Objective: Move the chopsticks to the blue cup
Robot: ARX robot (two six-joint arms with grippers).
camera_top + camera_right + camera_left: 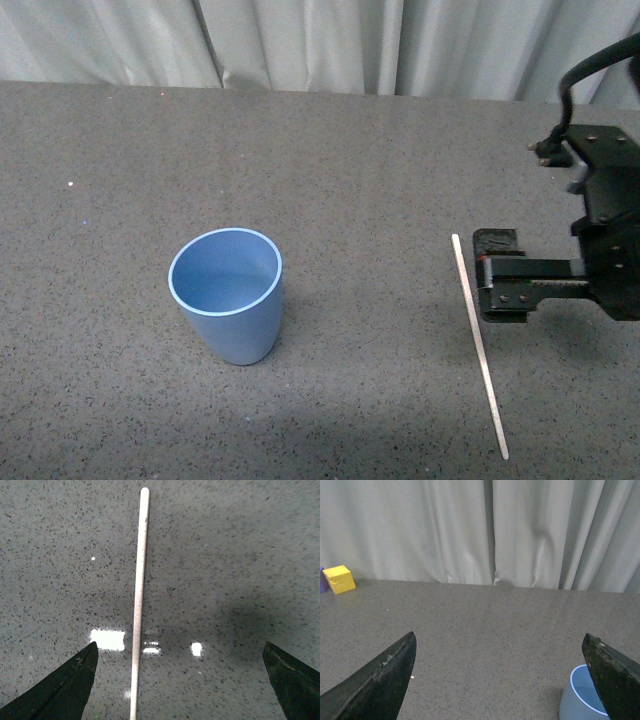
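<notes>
The right gripper (500,272), its black jaws spread wide, hovers pointing down over the chopsticks (479,340), one thin, straight, pale stick lying flat on the speckled grey desk (350,150). The smooth, tapering blue cup (228,295) stands upright well to the left. The left gripper (498,636) is likewise spread, with the cup near one of its jaws.

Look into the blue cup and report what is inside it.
Nothing shows inside the blue cup, only its bare blue interior. The near inner wall is hidden behind the rim. The chopsticks lie on the table, outside it.
</notes>
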